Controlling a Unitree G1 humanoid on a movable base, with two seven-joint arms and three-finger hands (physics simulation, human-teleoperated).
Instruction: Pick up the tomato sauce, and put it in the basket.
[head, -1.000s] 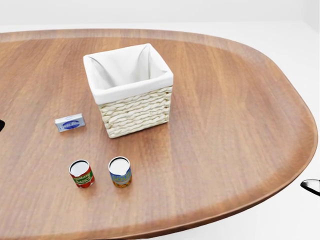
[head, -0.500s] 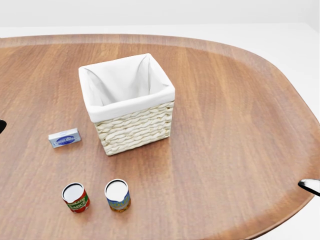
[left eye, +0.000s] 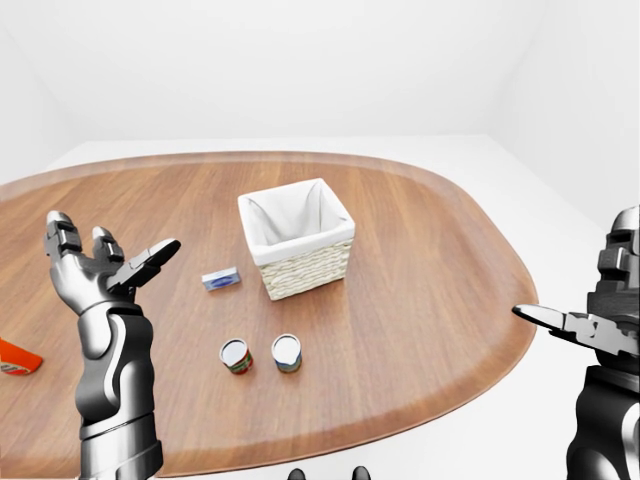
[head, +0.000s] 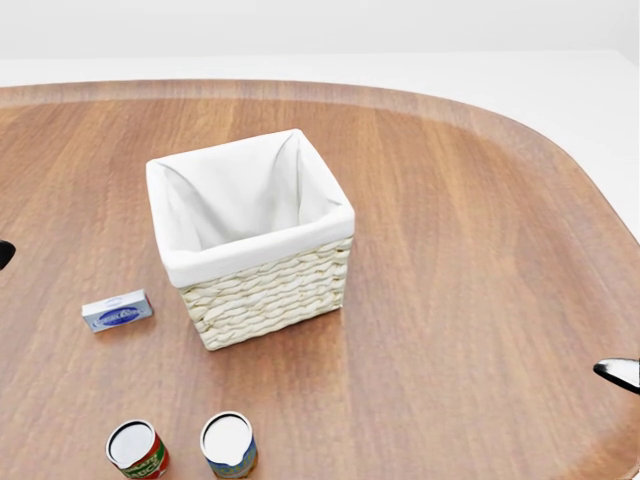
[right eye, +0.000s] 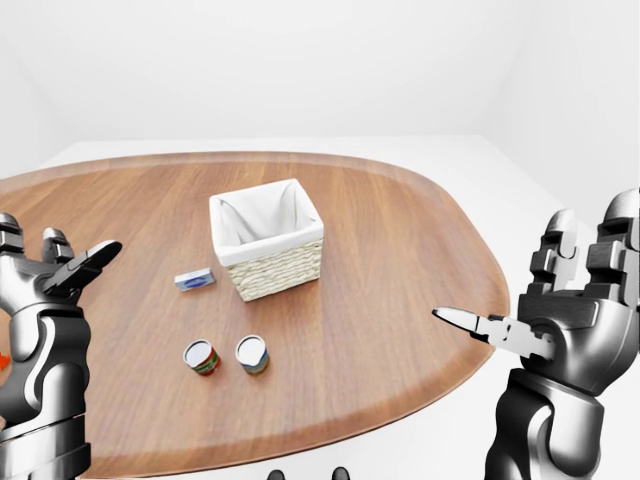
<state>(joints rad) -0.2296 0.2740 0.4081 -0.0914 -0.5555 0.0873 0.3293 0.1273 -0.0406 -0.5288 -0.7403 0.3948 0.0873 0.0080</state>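
The tomato sauce can (left eye: 236, 356), with a red and green label, stands upright on the wooden table (left eye: 420, 260), below and left of the basket. The wicker basket (left eye: 296, 237) with a white liner stands near the table's middle and looks empty. My left hand (left eye: 100, 262) is raised at the left of the left-eye view, fingers spread, holding nothing. My right hand (right eye: 575, 310) is raised at the right of the right-eye view, fingers spread, off the table's right edge. In the head view the can (head: 136, 449) sits at the bottom edge.
A blue and yellow can (left eye: 287, 352) stands right beside the tomato sauce. A small blue and white box (left eye: 221, 279) lies left of the basket. A red object (left eye: 18, 358) lies at the table's far left.
The whole head view has shifted: basket, box and cans slid downward and grew larger, so the camera moved closer. The things on the table kept their places relative to each other.
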